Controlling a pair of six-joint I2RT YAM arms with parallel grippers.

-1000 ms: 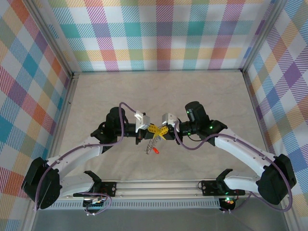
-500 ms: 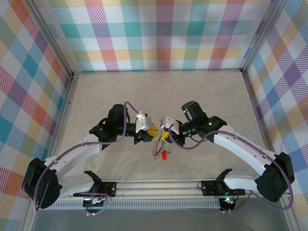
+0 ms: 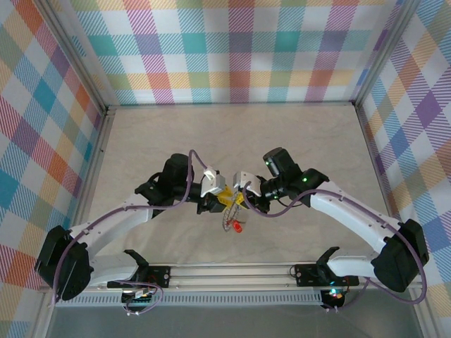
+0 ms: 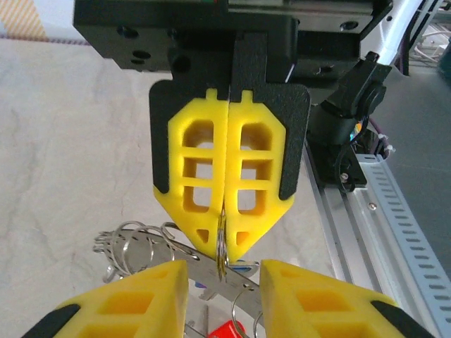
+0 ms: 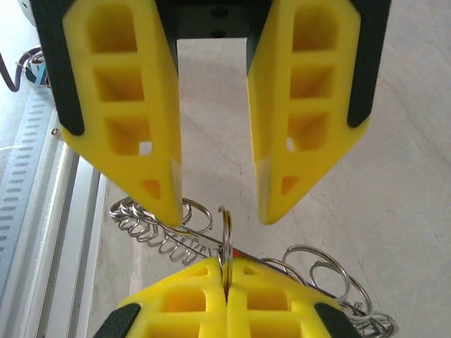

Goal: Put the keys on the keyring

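keys (image 5: 163, 234) dangle in a bunch with a small red piece (image 3: 237, 227) under the meeting grippers, apparently threaded already. right gripper (image 5: 226, 271) is clenched on the keyring (image 5: 225, 229), held edge-on. left gripper (image 5: 221, 211) stands released, fingers apart astride it. whether any key remains off, i cannot tell.

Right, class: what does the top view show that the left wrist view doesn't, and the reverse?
Top adds: the plaid walls, both arms whole, and the keys hanging where the arms meet. Left wrist adds: the keyring edge-on, pinched by the shut right gripper, and the left gripper open, a finger either side of it. Both: the red piece and the table.
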